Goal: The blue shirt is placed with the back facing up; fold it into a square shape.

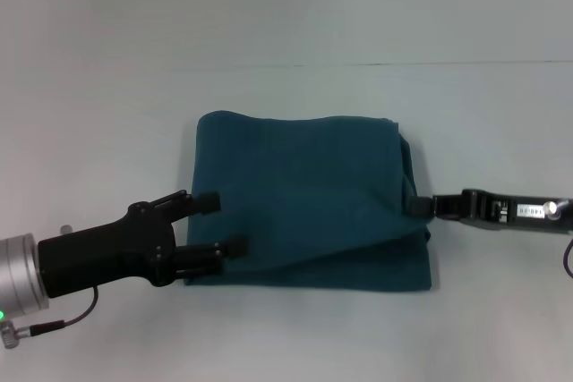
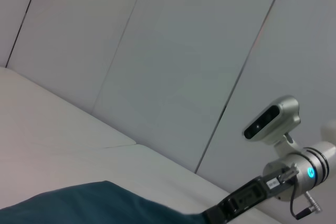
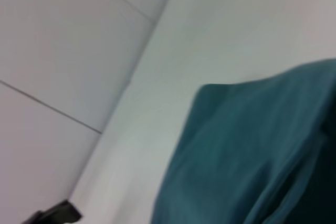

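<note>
The blue shirt (image 1: 309, 199) lies on the white table (image 1: 286, 337), centre of the head view, already reduced to a compact, roughly square block with no sleeves or lettering showing. Folding appears largely complete; what remains, by my judgement, is tidying: the right-hand edge bulges and a diagonal crease runs across the near half, so the outline is not yet clean. The left gripper (image 1: 215, 223) sits at the shirt's left edge, jaws spread wide, its 2 fingertips over the fabric and clamping nothing. The right gripper (image 1: 419, 206) is at the shirt's right edge, touching or just beside the bunched cloth; its fingers are closed, but whether on the fabric I cannot tell. The left wrist view shows a corner of the shirt and the other arm's gripper beyond it.
</note>
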Robot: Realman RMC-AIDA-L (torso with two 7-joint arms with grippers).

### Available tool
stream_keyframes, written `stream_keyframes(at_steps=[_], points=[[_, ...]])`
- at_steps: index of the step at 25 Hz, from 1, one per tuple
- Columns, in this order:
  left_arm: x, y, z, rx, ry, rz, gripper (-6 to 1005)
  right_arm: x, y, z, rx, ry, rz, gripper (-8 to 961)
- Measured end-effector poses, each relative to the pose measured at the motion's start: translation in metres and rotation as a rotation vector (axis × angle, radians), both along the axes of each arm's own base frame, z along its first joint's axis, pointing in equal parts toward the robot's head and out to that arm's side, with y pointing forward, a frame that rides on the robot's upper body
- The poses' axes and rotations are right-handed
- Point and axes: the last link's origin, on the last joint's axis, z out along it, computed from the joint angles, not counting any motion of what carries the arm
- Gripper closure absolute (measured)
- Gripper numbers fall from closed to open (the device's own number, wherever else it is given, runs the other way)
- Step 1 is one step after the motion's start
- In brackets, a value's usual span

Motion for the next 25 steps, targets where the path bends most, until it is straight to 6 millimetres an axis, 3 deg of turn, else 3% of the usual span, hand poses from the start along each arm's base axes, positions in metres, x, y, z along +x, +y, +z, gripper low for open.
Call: stream_keyframes(at_steps=[5,10,14,16,19,24,25], points=[[0.0,0.0,0.0,-0.002,0.002,-0.002,51,0.017,-0.005,0.0,0.018,-0.034,-0.054,950],[0.0,0.001,0.0,0.002,0.003,-0.005,51,0.039,-0.01,0.013,0.078,-0.063,-0.117,805],[0.001,0.002,0.0,0.005,0.005,-0.008,51,0.046,-0.001,0.035,0.138,-0.072,-0.147,646],[0.002,0.004,0.0,0.008,0.007,-0.01,51,0.044,0.011,0.044,0.16,-0.081,-0.164,566],[0.004,0.007,0.0,0.013,0.011,-0.011,51,0.035,0.027,0.051,0.159,-0.087,-0.185,312],[0.004,0.011,-0.001,0.028,0.017,-0.003,52,0.015,0.048,0.043,0.101,-0.128,-0.202,123],[0.005,0.011,-0.002,0.029,0.015,-0.002,52,0.01,0.052,0.039,0.097,-0.136,-0.2,125]])
